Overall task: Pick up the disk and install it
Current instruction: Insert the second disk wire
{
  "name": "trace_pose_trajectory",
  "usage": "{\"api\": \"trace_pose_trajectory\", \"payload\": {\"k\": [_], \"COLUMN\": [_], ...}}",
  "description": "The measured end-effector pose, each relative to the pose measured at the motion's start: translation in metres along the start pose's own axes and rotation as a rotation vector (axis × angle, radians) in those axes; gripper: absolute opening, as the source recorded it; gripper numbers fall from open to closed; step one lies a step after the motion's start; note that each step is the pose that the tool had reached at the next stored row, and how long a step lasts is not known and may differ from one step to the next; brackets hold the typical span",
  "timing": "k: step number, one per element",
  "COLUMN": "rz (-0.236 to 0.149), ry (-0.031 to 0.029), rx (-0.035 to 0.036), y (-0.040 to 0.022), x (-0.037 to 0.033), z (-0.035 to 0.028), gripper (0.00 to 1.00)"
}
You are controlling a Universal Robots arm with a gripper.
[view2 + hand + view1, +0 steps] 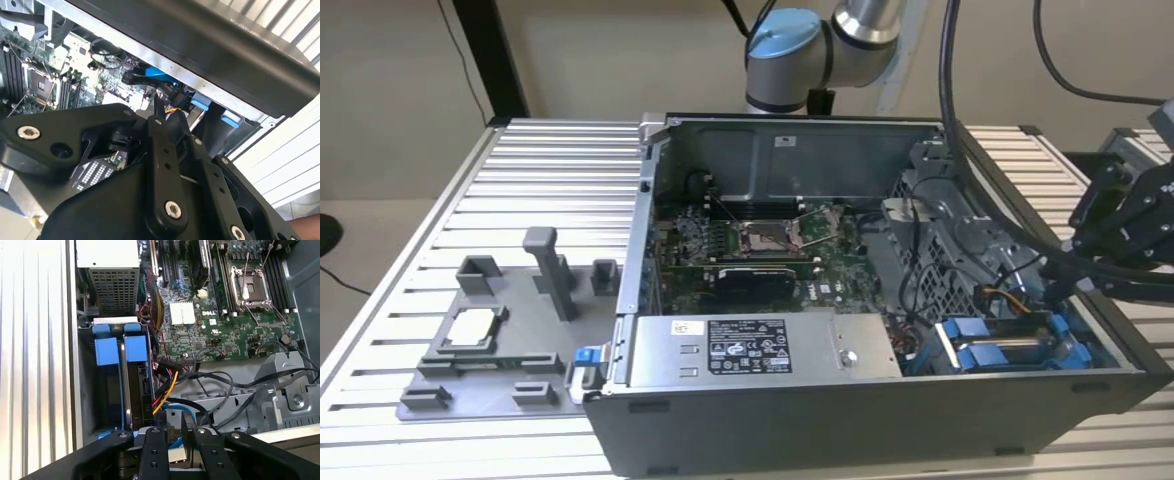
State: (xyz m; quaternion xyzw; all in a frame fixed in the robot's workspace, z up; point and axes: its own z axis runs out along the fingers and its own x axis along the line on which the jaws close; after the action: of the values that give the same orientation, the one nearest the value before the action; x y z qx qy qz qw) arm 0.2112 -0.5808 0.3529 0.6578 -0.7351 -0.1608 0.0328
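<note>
Two blue carrier frames are seen side by side in the drive bay (1014, 345), which lies at about four o'clock within the open computer case (854, 430) in the exterior view. The disk (136, 349), clipped in its blue frame, is taken to be the one nearer the motherboard (761, 250); which of the two it is cannot be settled with certainty. The gripper (176, 432) is held over the bay, close to the case's wall at three o'clock in the exterior view, above a bundle of coloured wires (165, 385). Whether it is wide or narrow cannot be told, but nothing is held.

The case is laid on its side on a table (507, 190) of ribbed aluminium slats. At eight o'clock from the case, a grey fixture plate (480, 385) is set on the slats, with a small square chip (470, 328) resting on it and a blue piece (587, 362) at its edge beside the case. A grey power supply with a black label (754, 348) is mounted at six o'clock inside the case.

Behind the table, a plain beige wall (614, 50) is seen, with a black post (500, 55) at eleven o'clock and the arm's blue-capped joint (787, 40) at twelve.
</note>
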Motion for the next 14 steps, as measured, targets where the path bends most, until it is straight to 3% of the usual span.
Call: {"api": "trace_pose_trajectory", "payload": {"k": [4, 9, 14], "rz": [0.002, 0.010, 0.020], "ry": [0.0051, 0.0217, 0.0201], "rx": [0.0005, 0.0035, 0.0052], "y": [-0.0001, -0.0011, -0.0015], "x": [0.0008, 0.0015, 0.0006], "z": [-0.0002, 0.0032, 0.0051], "gripper": [1.00, 1.00, 1.00]}}
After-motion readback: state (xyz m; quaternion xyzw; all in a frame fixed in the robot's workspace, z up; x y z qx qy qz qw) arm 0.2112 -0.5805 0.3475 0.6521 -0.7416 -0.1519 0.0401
